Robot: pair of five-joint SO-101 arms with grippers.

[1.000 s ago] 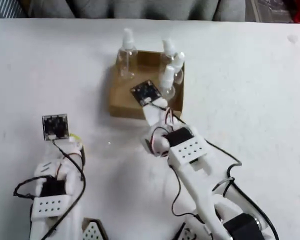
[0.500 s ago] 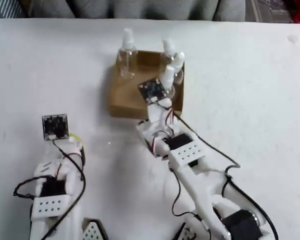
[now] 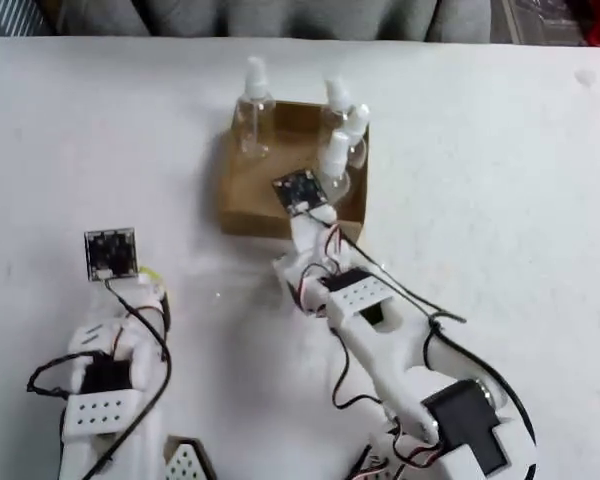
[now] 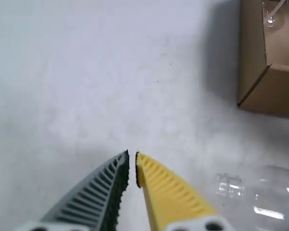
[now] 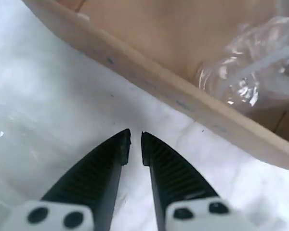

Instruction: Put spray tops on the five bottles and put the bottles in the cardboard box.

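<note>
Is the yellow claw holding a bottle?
No, the left gripper is shut on nothing; a clear bottle rests beside it.

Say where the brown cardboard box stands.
In the high view, the brown cardboard box stands at the table's middle, just beyond the right pincer.

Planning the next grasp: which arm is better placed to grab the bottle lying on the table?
Right, probably: the bottle lies just beside the right gripper, though that gripper points at the cardboard box wall.
</note>
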